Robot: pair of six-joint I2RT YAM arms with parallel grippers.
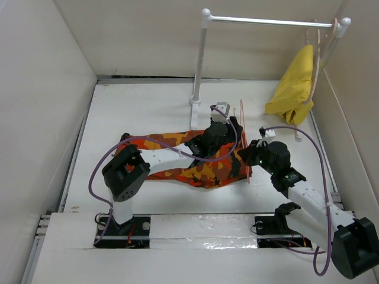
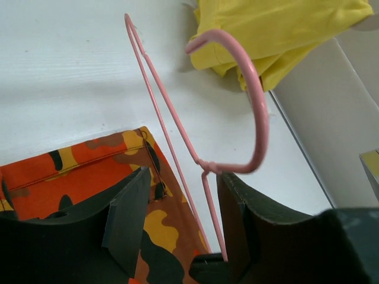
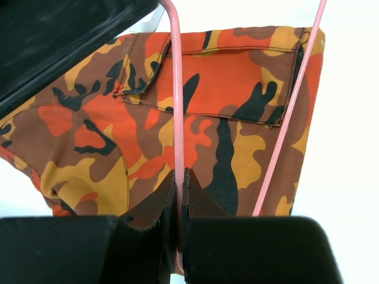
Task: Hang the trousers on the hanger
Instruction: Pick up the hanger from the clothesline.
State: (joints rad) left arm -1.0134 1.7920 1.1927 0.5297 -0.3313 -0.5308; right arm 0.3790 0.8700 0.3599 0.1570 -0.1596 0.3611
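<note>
Closest to the lens on my left wrist, the fingers of my left gripper [image 2: 185, 177] stand spread. The hanger [image 2: 257, 106] passes its twisted neck between them, close by the right-hand finger, though I cannot tell whether it touches. Below and to their left the trousers [image 2: 77, 171] lie flat on the white table [image 2: 59, 71], their waist corner just beside the hanger's wire, and a yellow cloth [image 2: 278, 29] sits beyond the hook. Over on the right, my right gripper [image 3: 179, 177] has its fingers pressed together on one pink wire of the hanger, with the trousers spread out beyond it.
</note>
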